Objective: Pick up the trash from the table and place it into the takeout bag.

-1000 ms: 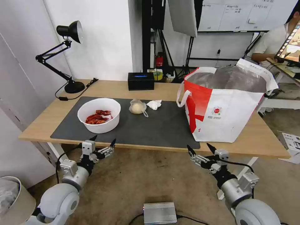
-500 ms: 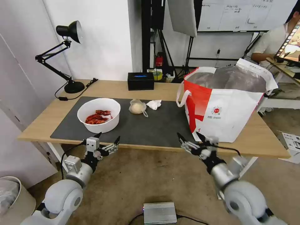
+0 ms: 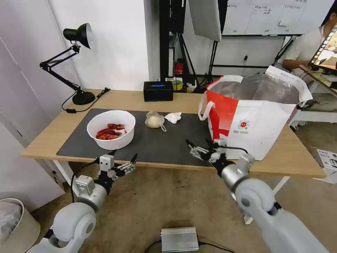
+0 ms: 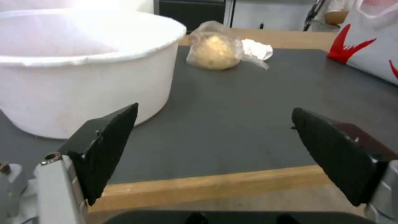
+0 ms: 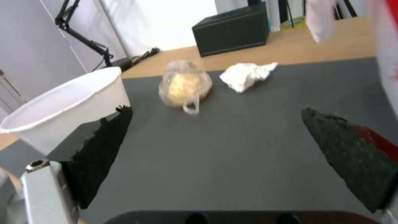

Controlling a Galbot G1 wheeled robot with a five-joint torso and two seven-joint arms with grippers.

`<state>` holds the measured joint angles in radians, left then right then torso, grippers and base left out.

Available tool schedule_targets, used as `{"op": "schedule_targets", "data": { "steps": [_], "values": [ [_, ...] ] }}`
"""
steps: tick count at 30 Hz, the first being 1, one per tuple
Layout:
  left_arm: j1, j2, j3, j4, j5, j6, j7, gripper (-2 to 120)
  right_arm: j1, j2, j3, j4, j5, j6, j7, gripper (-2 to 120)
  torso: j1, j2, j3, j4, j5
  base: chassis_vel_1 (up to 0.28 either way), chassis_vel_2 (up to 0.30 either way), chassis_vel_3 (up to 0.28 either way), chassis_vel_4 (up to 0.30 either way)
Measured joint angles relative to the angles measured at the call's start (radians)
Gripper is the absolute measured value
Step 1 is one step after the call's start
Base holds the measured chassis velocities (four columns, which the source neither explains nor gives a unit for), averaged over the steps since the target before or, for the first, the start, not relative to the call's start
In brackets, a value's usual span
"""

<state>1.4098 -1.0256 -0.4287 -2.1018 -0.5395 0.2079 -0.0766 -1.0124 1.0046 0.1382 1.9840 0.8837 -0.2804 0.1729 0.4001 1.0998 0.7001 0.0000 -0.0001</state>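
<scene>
Right gripper [image 3: 199,146] spread, empty, positioned over mat [image 3: 168,140] front edge beside bag [image 3: 252,119]. Left gripper [image 3: 123,159] spread, held below mat edge near bowl [image 3: 111,129].

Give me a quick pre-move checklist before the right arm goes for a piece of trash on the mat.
1. Right gripper open and empty: ok, over the near edge of the dark mat.
2. Left gripper out of the way: ok, open, below the table edge in front of the white bowl.
3. Small clear bag and crumpled tissue reachable, lying apart: ok, bare mat between them and the gripper.
4. Takeout bag upright, mouth open: ok.
5. Free room inside the takeout bag: cannot tell.
</scene>
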Motion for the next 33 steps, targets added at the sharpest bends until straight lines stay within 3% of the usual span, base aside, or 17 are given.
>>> {"op": "schedule_targets", "data": {
  "steps": [10, 17, 25, 33],
  "values": [
    [0.017, -0.028, -0.016, 0.003, 0.02, 0.001, -0.001, 100, 0.212, 0.045, -0.158, -0.134, 0.079, -0.028, 0.078, 100, 0.0, 0.0, 0.0, 0.0, 0.0, 0.0, 0.0, 0.0, 0.0],
    [0.043, -0.05, -0.026, 0.001, 0.044, -0.001, -0.001, 100, 0.43, 0.13, -0.281, -0.274, 0.089, -0.072, 0.231, 100, 0.0, 0.0, 0.0, 0.0002, -0.0001, 0.0, 0.0, 0.0, 0.0],
    [0.032, -0.05, -0.016, 0.011, 0.041, -0.004, 0.001, 100, 0.543, 0.229, -0.328, -0.405, 0.078, -0.144, 0.367, 100, 0.0, 0.0, 0.0, 0.0001, -0.0001, 0.0, 0.0, 0.0, 0.0],
    [0.029, -0.054, -0.006, 0.019, 0.041, -0.006, 0.002, 100, 0.59, 0.309, -0.335, -0.517, 0.051, -0.163, 0.425, 100, 0.0, 0.0, 0.0, 0.0, 0.0, 0.0, 0.0, 0.0, 0.0]
  ]
}}
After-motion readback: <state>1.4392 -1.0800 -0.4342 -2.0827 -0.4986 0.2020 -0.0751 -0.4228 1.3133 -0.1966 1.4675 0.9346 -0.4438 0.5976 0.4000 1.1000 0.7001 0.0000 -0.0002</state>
